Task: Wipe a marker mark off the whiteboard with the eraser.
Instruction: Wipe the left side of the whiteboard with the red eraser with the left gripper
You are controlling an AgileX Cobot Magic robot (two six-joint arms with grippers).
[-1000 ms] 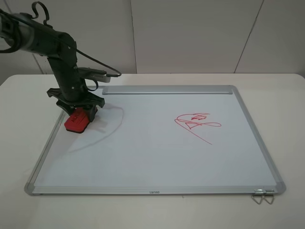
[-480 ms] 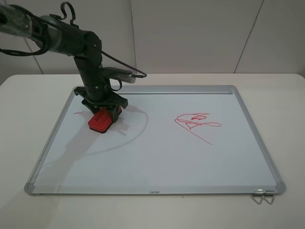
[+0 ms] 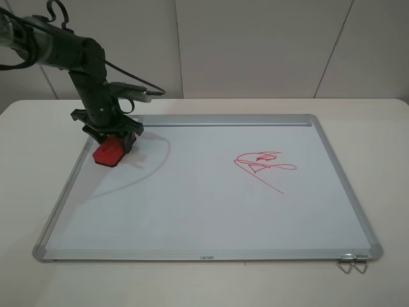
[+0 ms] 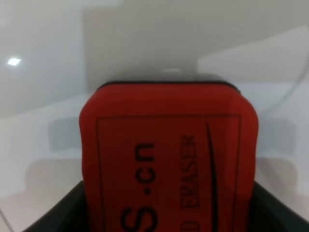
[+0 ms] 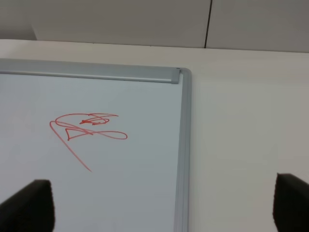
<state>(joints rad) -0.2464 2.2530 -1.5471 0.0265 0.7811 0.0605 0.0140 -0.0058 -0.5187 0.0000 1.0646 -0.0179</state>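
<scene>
The whiteboard [image 3: 211, 211] lies flat on the table. My left gripper [image 3: 110, 142] is shut on the red eraser [image 3: 108, 154] and presses it onto the board close to the far left frame edge. The left wrist view is filled by the eraser [image 4: 169, 159] with its black lettering, and dark fingers [image 4: 58, 217] hug its sides. No thin hatched marker mark shows; the spot under the eraser is hidden. My right gripper [image 5: 159, 212] is open in front of the board's near edge and is out of the exterior high view.
A red looped scribble with a diagonal tail [image 3: 263, 164] sits right of the board's centre, also in the right wrist view [image 5: 87, 128]. The silver tray bar [image 3: 223, 119] runs along the far edge. A metal clip [image 3: 353, 263] hangs at the near right corner.
The left arm swept the eraser a short way right, then back to the left frame edge. A short red stroke seen beside the eraser half a second ago no longer shows.
</scene>
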